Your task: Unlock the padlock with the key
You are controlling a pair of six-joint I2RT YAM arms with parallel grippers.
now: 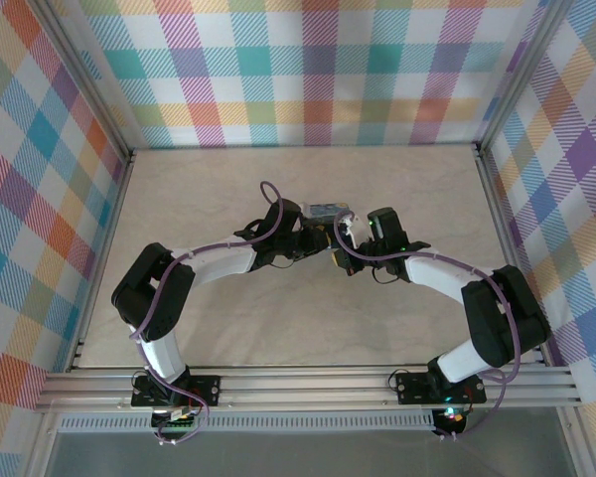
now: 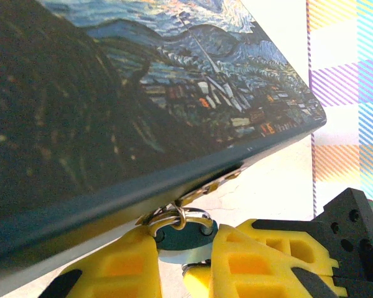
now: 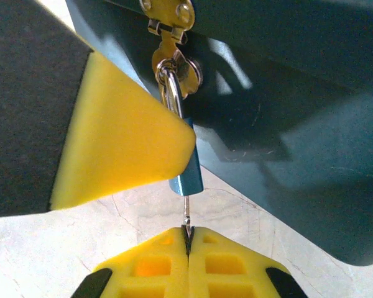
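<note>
Nearest the right wrist lens, the right gripper [image 3: 188, 243] had its two yellow pads pressed flat together, pinching the thin silvery metal key [image 3: 186, 218] by its bow so that only a sliver of shaft stood clear. That shaft ran straight up from the pads to the underside of the small padlock [image 3: 188, 177], a blue metal body hung on a silvery shackle. Key and lock shared one line, end to end. The tip met the lock's bottom face, but whether it was fully seated in the keyway could not be told.

The shackle passed through the gold-toned metal hasp [image 3: 168, 18] on the edge of the rectangular dark-blue box printed with a night sky [image 3: 286, 124], so the padlock hung below the box rim over the pale marbled table [image 3: 62, 261].

One yellow finger [image 3: 124, 143] of the left gripper lay against the lock's side. In the left wrist view the left gripper [image 2: 183, 264] was clamped on the blue body, one pad on each side.

The right arm was the one placed to act, and my judgement is that the move called for was a twist about the key's long axis. The left finger crowding that side and the box wall just above left little room to swing.
</note>
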